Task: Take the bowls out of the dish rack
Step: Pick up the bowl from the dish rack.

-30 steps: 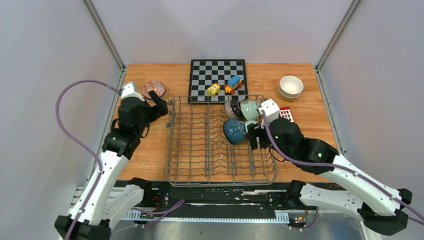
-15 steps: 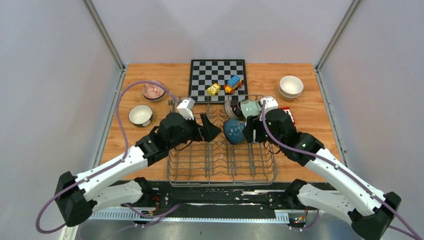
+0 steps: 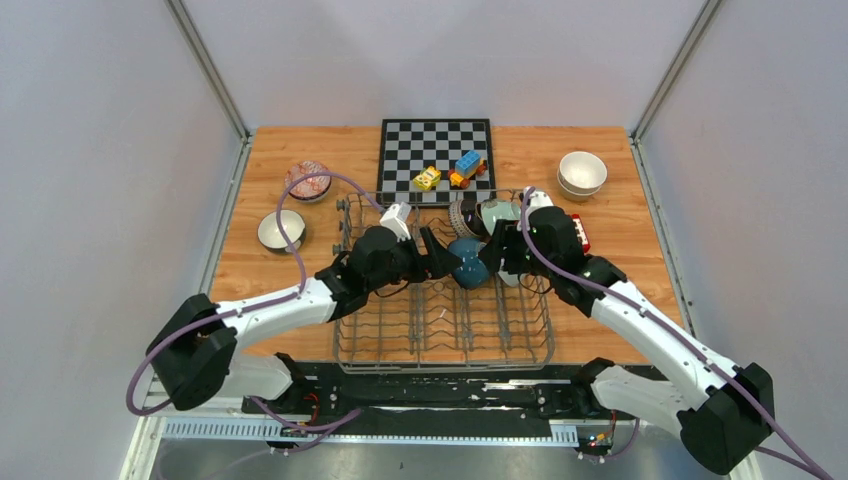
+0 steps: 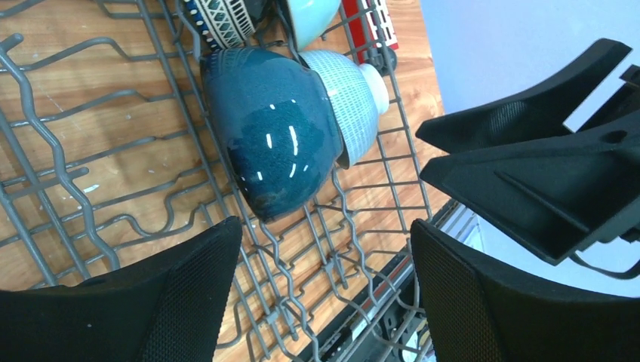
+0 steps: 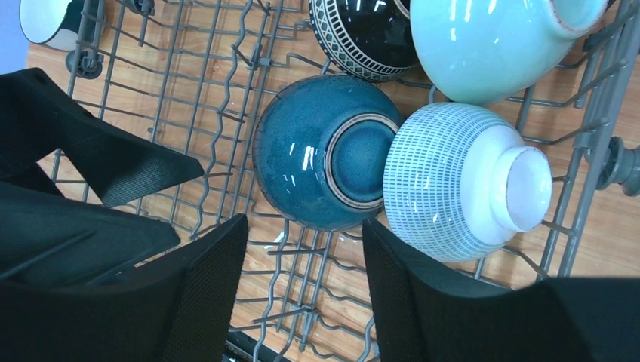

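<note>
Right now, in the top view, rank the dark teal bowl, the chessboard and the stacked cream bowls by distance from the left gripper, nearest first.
1. dark teal bowl: in the dish rack, just to the right of the left gripper.
2. chessboard: at the back, beyond the rack.
3. stacked cream bowls: far right, outside the rack.

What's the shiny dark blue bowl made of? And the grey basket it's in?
The dark blue bowl looks like glazed ceramic: glossy, with bright light spots. The grey rack looks like metal wire, maybe coated: thin bent rods, dull finish.
</note>
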{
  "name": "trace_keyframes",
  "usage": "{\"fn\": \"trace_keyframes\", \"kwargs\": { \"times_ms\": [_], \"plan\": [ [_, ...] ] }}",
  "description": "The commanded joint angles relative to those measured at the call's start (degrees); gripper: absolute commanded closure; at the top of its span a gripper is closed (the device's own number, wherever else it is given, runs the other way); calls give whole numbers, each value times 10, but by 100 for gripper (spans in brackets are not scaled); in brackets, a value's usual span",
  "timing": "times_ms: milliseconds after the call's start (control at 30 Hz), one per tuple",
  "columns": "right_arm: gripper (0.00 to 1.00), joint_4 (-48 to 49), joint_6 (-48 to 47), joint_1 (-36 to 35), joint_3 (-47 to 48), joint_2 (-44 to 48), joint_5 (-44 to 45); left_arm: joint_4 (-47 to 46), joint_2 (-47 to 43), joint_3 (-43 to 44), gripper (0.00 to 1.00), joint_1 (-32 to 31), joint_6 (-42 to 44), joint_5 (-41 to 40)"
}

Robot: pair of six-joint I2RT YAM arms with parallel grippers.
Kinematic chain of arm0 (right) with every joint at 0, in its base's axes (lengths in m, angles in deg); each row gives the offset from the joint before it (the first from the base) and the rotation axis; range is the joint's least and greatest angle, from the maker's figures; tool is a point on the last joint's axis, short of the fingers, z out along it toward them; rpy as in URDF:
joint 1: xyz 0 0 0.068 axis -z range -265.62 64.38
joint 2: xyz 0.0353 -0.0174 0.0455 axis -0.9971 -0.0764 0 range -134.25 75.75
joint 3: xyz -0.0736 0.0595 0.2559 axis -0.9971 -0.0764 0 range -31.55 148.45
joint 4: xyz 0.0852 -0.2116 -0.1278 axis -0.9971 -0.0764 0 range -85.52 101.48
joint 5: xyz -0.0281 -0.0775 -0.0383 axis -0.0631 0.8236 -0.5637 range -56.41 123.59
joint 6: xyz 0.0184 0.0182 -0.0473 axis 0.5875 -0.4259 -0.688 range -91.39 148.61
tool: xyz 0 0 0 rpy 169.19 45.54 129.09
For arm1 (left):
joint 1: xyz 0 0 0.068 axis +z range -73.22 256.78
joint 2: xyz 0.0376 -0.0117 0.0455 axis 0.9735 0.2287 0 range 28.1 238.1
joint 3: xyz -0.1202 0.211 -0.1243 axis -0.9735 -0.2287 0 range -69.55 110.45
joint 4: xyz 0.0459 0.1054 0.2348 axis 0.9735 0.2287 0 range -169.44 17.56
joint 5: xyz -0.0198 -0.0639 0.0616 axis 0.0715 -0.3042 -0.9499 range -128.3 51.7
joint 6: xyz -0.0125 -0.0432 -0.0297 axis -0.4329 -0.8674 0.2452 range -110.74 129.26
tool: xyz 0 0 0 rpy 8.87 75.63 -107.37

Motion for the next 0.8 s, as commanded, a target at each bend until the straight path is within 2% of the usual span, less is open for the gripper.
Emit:
{"fn": "trace_keyframes", "kwargs": {
  "times_ms": [0,100,767],
  "plan": [
    [43,40,19,20,-18,-11,-13,-63,39,2,19,16,-28,15],
    [47,61,28,32,-27,-21,-26,-76,68,8,22,21,-35,24],
    [55,105,45,44,-5,-118,-62,-181,175,8,35,61,-72,98]
  ]
}}
